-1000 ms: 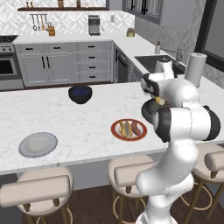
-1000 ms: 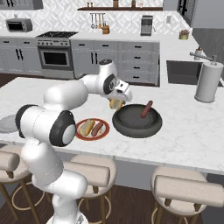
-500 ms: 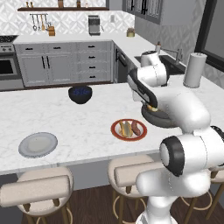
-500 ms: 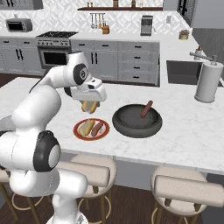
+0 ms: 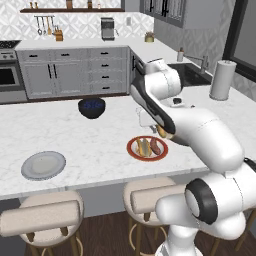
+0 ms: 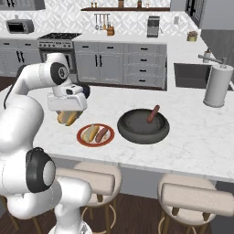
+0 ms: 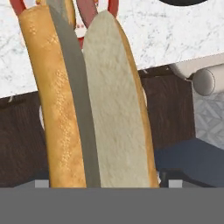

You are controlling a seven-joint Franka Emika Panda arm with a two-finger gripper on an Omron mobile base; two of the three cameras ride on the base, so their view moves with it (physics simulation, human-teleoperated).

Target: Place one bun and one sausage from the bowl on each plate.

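- The white marbled surface (image 6: 192,137) carries everything; stools stand along its near edge.
- The wide dark grey bowl (image 6: 143,127) sits on the surface just right of the red-rimmed plate, in the right base view, with one sausage (image 6: 153,114) leaning against its far wall.
- The red-rimmed plate (image 6: 95,135) lies near the front edge and bears a bun (image 6: 91,133) and a second sausage (image 6: 102,134) side by side; the left base view shows the same plate (image 5: 147,148) with both on it.
- The plain light grey plate (image 5: 43,165) lies well apart to the left, near the front edge, bare.
- A smaller deep dark bowl with blue contents (image 5: 92,107) stands farther back on the surface.
- A paper towel roll (image 6: 217,86) stands upright beside the sink.
- The tool (image 6: 67,117) hangs above the surface just left of the red-rimmed plate, its jaws clamped wide on a held bun (image 6: 68,118) that hangs below it.
- In the hand view the held bun (image 7: 87,100) runs lengthwise up the picture, split open, crust on the left half and pale crumb facing out on the right.
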